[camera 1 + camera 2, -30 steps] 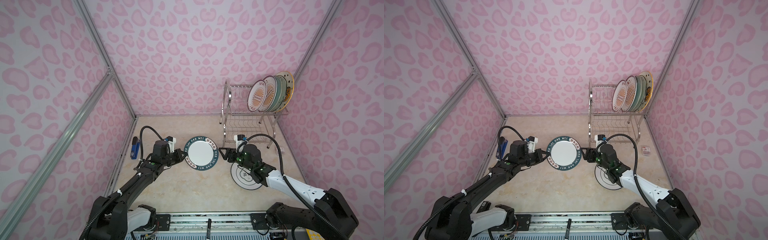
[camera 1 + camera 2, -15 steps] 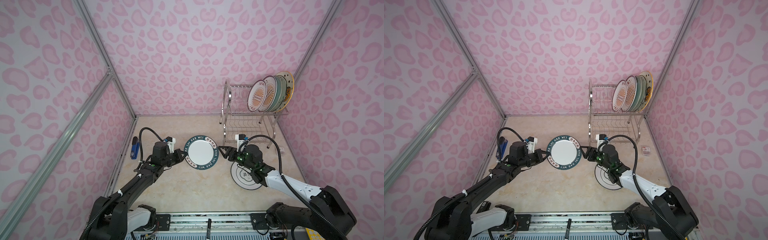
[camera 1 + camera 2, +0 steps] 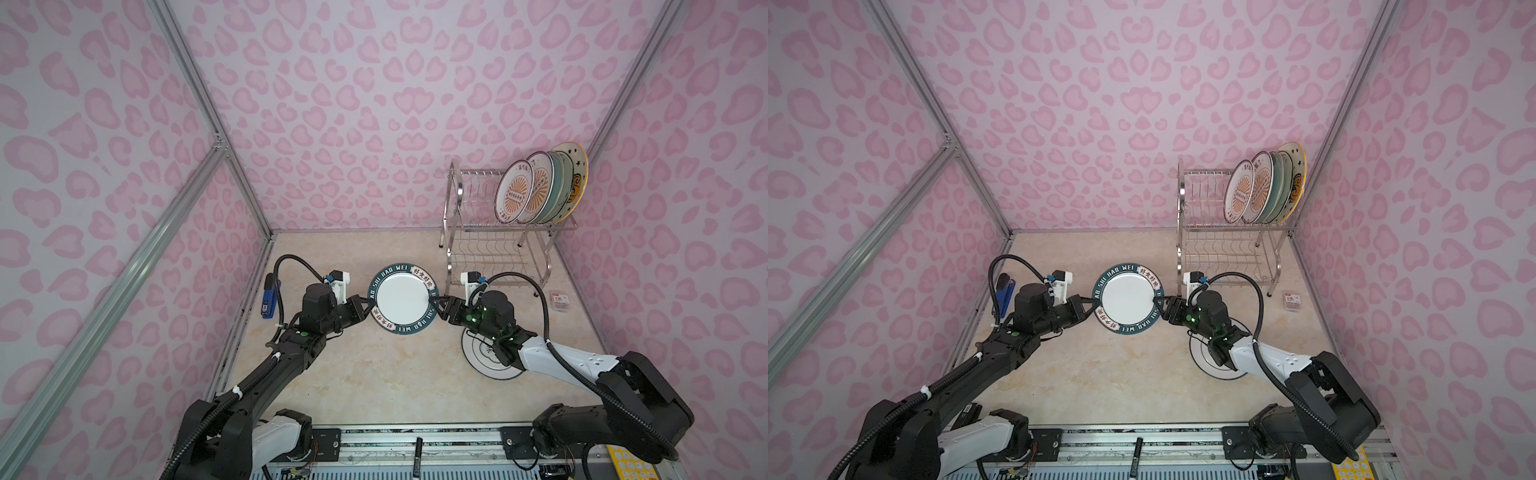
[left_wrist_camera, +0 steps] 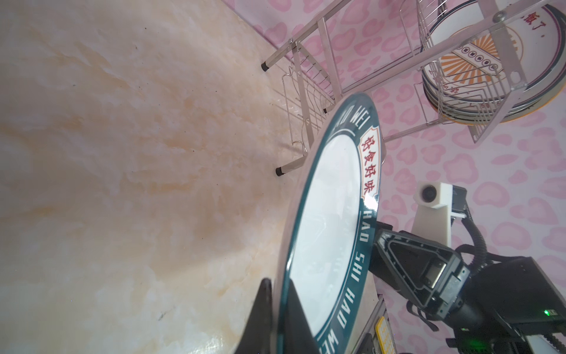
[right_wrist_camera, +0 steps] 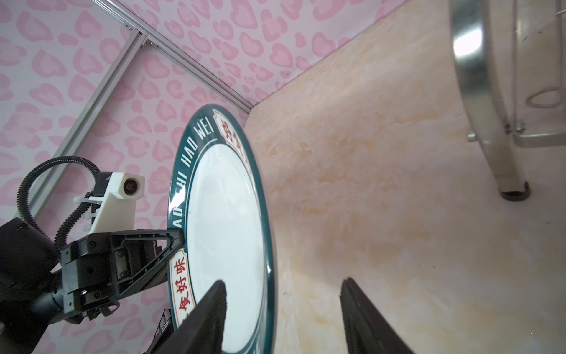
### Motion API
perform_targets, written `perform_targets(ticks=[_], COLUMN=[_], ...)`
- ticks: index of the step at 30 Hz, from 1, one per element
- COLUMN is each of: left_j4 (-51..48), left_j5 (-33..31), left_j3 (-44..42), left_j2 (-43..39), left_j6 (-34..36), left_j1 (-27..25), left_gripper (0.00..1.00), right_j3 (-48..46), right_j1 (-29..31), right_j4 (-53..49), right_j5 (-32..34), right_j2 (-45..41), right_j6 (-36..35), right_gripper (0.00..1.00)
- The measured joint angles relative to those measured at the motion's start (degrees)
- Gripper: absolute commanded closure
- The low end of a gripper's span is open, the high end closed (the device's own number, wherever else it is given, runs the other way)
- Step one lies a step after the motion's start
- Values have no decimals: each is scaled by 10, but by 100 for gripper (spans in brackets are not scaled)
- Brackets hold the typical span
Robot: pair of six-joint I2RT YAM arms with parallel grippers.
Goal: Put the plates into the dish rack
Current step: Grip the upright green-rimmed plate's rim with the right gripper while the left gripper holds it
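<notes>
A dark-teal lettered plate [image 3: 401, 298] [image 3: 1128, 297] [image 4: 330, 214] [image 5: 226, 230] hangs above the table's middle. My left gripper [image 3: 365, 305] [image 3: 1090, 306] [image 4: 278, 282] is shut on its left rim. My right gripper [image 3: 438, 305] [image 3: 1163, 307] [image 5: 283, 282] is open, with its jaws on either side of the plate's right rim and a wide gap on the underside. A white plate with a centre emblem [image 3: 478, 357] [image 3: 1202, 357] lies flat under the right arm. The chrome dish rack [image 3: 490, 249] [image 3: 1221, 245] [image 4: 306, 92] [image 5: 477, 92] stands at the back right. Several plates [image 3: 540, 187] [image 3: 1262, 187] [image 4: 474, 58] stand upright on its upper tier.
A blue stapler-like tool [image 3: 268, 295] [image 3: 1005, 291] lies by the left wall. A small red-and-white packet [image 3: 560, 300] [image 3: 1292, 300] sits by the right wall. A black marker [image 3: 417, 455] lies on the front rail. The rack's lower tier holds nothing.
My right gripper has moved in around the lettered plate's right rim and its jaws have narrowed. The plate has risen slightly in the left gripper.
</notes>
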Motion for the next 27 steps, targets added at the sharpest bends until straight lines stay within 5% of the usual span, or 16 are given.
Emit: perform_targets(ticks=[20, 27], left_j4=[11, 12], left_j5=[12, 12], left_j3=[-3, -3], left_j2=[15, 15], left_j6=[-2, -2], left_j1=[0, 0], left_gripper=[97, 97], right_j3=[15, 16], right_j1=[18, 19], right_j4=[54, 52], right_j5=[-18, -13], right_j2=[44, 48], right_j6=[25, 30], right_gripper=[73, 90])
